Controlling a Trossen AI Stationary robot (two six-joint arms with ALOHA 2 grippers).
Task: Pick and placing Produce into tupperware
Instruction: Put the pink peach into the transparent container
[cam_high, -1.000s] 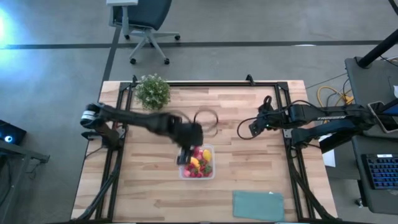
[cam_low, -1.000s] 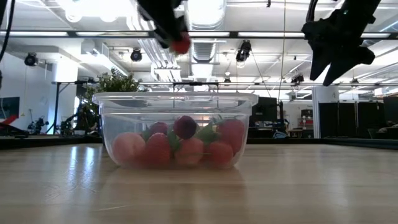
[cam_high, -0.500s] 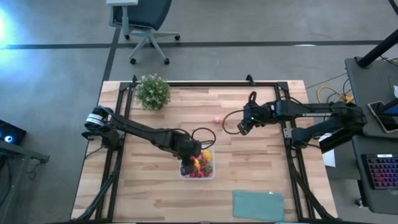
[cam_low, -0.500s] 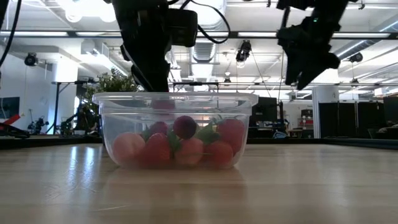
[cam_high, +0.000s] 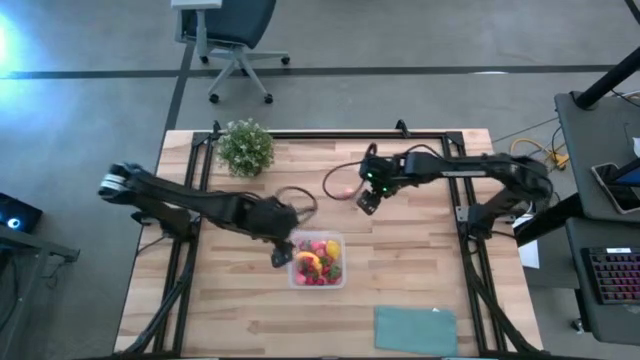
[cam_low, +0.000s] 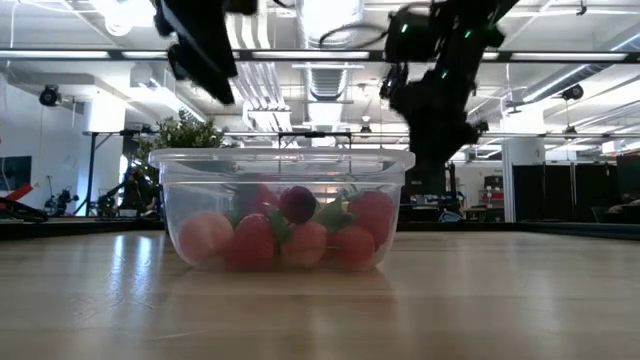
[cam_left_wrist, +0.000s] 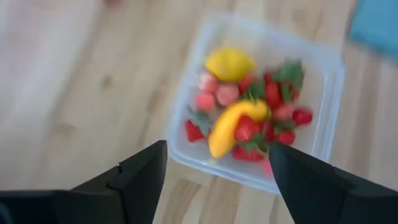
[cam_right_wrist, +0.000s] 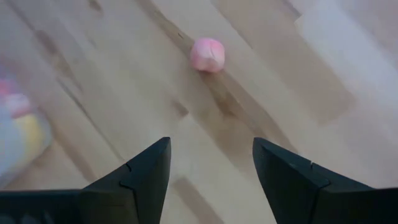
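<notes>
Clear plastic, squarish with rounded corners, the tupperware container (cam_high: 318, 260) is sitting near the middle of the pale wooden surface (cam_high: 420, 280). It is holding the toy produce: a curved yellow banana (cam_left_wrist: 233, 124), a small yellow lemon (cam_left_wrist: 229, 63), and many little red and pink berries (cam_left_wrist: 273, 99) with green leaves. Seen from the low camera, the berries are lying piled against the container's clear front wall (cam_low: 280, 215).

Just beside the container's edge on the left arm's side, the left gripper (cam_high: 281, 256) is hanging above the surface. Its two dark fingers (cam_left_wrist: 140, 177) are standing wide apart and are holding nothing.

One small pink berry (cam_right_wrist: 208, 55) is lying alone on the bare wood, well apart from the container. Near it, the right gripper (cam_high: 366, 201) is pointing down toward the wood, and its dark fingers (cam_right_wrist: 146, 171) are standing parted with nothing between them.

Toward the surface's far left corner, a bushy green potted plant (cam_high: 245, 147) is standing. Near the front edge on the right, a flat teal rectangle (cam_high: 415, 330) is lying.
</notes>
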